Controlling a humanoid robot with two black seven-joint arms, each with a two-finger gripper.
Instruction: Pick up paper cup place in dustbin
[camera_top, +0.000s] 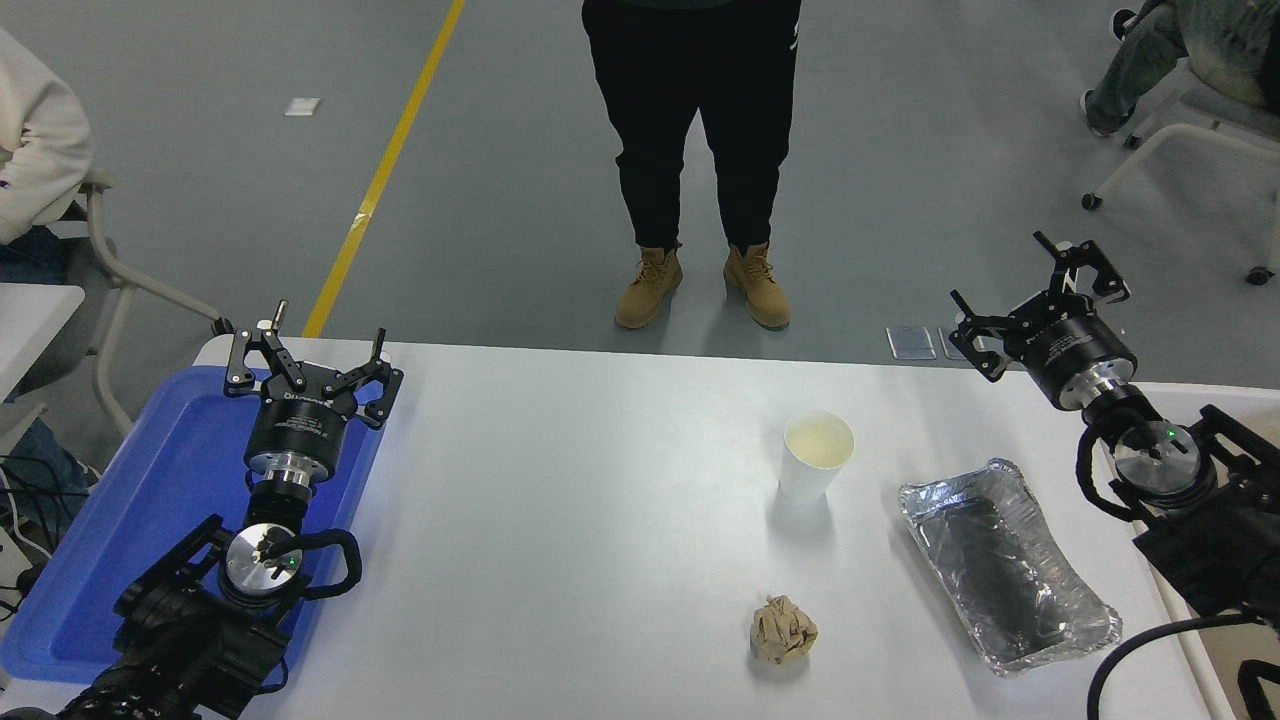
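At the far left of the white tabletop (560, 520) lies a blue flat tray (130, 520), well left of the paper cup (815, 455), and the left arm reaches over it from the lower left corner. The left end effector (305, 350) hangs above the tray's far right corner with its fingers spread apart, gripping nothing. Beyond the tabletop's far edge, left of the cup and further back, a person stands on the grey floor in black trousers (690, 120) and tan boots (700, 285). The paper cup stands upright on the tabletop right of centre, its round rim open upward and its pale yellowish inside showing; nothing touches it. Nearer the camera than the cup and slightly to its left, a crumpled brown paper ball (783, 629) rests on the tabletop, well apart from the cup. Just right of the cup, without touching it, a crinkled silver foil tray (1005, 565) lies at a slant, its dark inner floor visible. Further right than the cup and a little beyond it, the right arm enters from the right edge, and the right end effector (1035, 295) is held above the tabletop's far right corner, its fingers parted and empty, well apart from the cup. No dustbin appears in this view.
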